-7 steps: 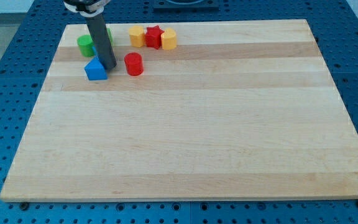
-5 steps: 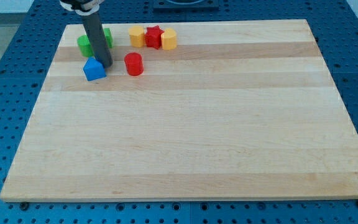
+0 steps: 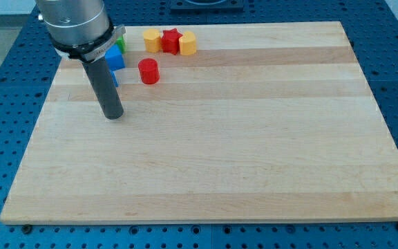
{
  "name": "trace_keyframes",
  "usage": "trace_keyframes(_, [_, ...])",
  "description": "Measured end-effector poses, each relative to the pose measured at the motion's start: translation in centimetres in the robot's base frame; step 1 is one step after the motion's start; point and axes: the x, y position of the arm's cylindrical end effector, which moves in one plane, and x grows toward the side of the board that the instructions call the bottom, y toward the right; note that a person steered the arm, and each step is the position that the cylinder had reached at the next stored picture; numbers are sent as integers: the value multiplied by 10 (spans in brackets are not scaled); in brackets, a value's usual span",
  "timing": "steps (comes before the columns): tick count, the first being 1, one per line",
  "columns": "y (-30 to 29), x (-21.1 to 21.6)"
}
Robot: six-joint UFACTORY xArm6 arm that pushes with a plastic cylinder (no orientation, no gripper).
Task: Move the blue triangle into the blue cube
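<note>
My tip [image 3: 112, 115] rests on the wooden board [image 3: 213, 138] near its upper-left corner, the dark rod rising from it toward 11 o'clock into the grey arm housing [image 3: 73, 24] at the view's top left. The rod carries no gripper and holds nothing; its end touches no block. The blue blocks lie at about 12 o'clock from the tip, largely hidden behind the rod and housing: a blue cube [image 3: 115, 58] shows beside the housing, and a thin blue sliver [image 3: 115, 79], possibly the blue triangle, peeks out at the rod's right edge just below it, though whether the two touch cannot be told. A green block [image 3: 121, 43] shows only an edge above the cube. The red cylinder [image 3: 148, 71] stands at 2 o'clock from the tip, near but apart. Farther toward 1 o'clock, along the board's top edge, a yellow block [image 3: 152, 40], a red star [image 3: 171, 41] and a second yellow block [image 3: 188, 43] sit pressed together in a row.
</note>
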Motion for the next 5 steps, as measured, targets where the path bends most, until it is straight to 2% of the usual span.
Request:
trace_keyframes(2, [-11,-94])
trace_keyframes(5, [-17,-72])
